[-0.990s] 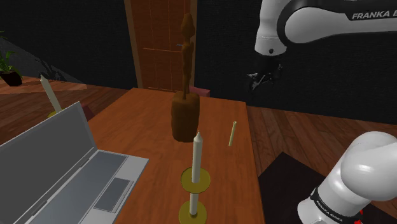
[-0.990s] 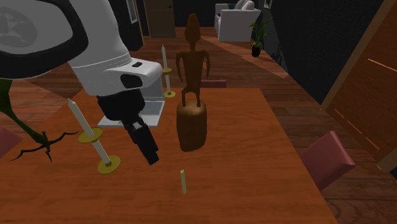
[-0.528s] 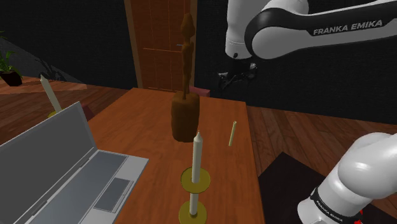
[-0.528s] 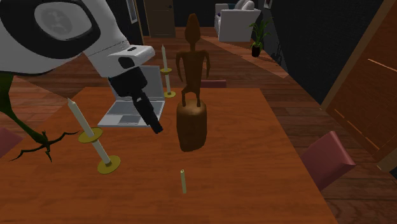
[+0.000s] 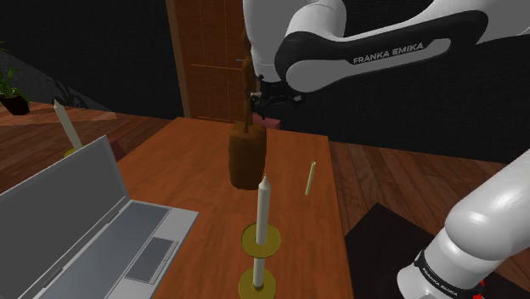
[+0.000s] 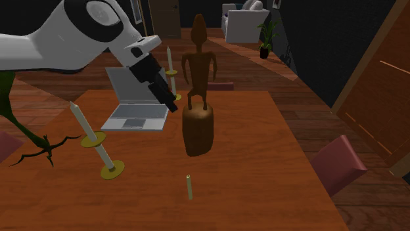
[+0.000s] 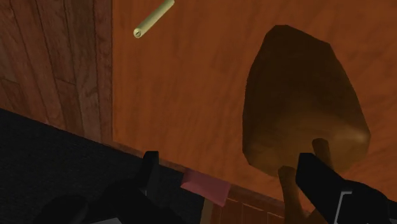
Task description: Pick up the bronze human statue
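Task object: human statue (image 6: 199, 69), brown with a bronze tone; a slim standing figure on a thick, rounded block base (image 6: 198, 129).
Statue location: it stood near the middle of the desk (image 6: 269, 174). The open laptop (image 6: 136, 105) lay to the second exterior view's left of it. A short candle stick (image 6: 190, 187) stood well apart, nearer that camera.
Long axis: vertical. The figure stood upright, much taller than the base was wide.
Gripper state: the gripper (image 6: 169, 102) was spread. In the wrist view its two black fingers (image 7: 321, 181) stood apart with nothing clasped between them.
Gripper height: about level with the top of the base and the figure's legs (image 7: 289, 184), well above the desk surface.
Key relation: in the second exterior view the gripper hung just beside the legs, on that view's left, not touching. In the wrist view the legs rose close to one finger, while the middle of the gap faced the desk's edge, not the statue.
Required correction (judgement): a short sideways shift toward the statue, to centre the legs or torso between the fingers.
Grasp site (judgement): the slim legs or torso looked more suitable than the base. Whether the base would fit within the spread could not be told.
Risk (judgement): the figure was tall and narrow, so a glancing finger could tip it.
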Robot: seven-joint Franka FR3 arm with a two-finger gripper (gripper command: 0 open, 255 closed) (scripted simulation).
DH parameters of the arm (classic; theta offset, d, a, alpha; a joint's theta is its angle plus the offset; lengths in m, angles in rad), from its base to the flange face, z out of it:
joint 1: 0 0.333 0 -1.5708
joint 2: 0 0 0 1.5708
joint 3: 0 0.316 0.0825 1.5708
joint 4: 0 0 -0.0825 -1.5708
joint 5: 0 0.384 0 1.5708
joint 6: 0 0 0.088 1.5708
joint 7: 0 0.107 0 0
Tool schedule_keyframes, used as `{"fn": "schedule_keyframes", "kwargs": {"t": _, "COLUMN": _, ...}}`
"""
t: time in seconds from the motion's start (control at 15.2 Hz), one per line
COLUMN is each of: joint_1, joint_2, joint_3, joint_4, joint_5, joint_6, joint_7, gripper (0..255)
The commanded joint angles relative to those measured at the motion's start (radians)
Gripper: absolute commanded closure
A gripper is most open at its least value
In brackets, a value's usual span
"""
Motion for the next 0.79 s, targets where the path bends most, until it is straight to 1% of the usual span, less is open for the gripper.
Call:
{"fn": "schedule_keyframes", "kwargs": {"t": 0.0, "joint_1": -0.012, "joint_2": 0.111, "joint_3": 0.062, "joint_4": 0.097, "joint_5": -0.117, "joint_6": -0.045, "joint_7": 0.130, "gripper": 0}}
{"fn": "schedule_keyframes", "kwargs": {"t": 0.13, "joint_1": 0.007, "joint_2": 0.231, "joint_3": 0.100, "joint_4": 0.202, "joint_5": -0.240, "joint_6": -0.114, "joint_7": 0.240, "gripper": 0}}
{"fn": "schedule_keyframes", "kwargs": {"t": 0.2, "joint_1": 0.030, "joint_2": 0.292, "joint_3": 0.109, "joint_4": 0.259, "joint_5": -0.303, "joint_6": -0.155, "joint_7": 0.289, "gripper": 0}}
{"fn": "schedule_keyframes", "kwargs": {"t": 0.26, "joint_1": 0.058, "joint_2": 0.353, "joint_3": 0.112, "joint_4": 0.319, "joint_5": -0.364, "joint_6": -0.197, "joint_7": 0.333, "gripper": 0}}
{"fn": "schedule_keyframes", "kwargs": {"t": 0.4, "joint_1": 0.134, "joint_2": 0.469, "joint_3": 0.099, "joint_4": 0.446, "joint_5": -0.479, "joint_6": -0.282, "joint_7": 0.400, "gripper": 0}}
{"fn": "schedule_keyframes", "kwargs": {"t": 0.46, "joint_1": 0.165, "joint_2": 0.508, "joint_3": 0.088, "joint_4": 0.492, "joint_5": -0.516, "joint_6": -0.311, "joint_7": 0.416, "gripper": 0}}
{"fn": "schedule_keyframes", "kwargs": {"t": 0.73, "joint_1": 0.159, "joint_2": 0.506, "joint_3": 0.080, "joint_4": 0.442, "joint_5": -0.514, "joint_6": -0.272, "joint_7": 0.448, "gripper": 0}}
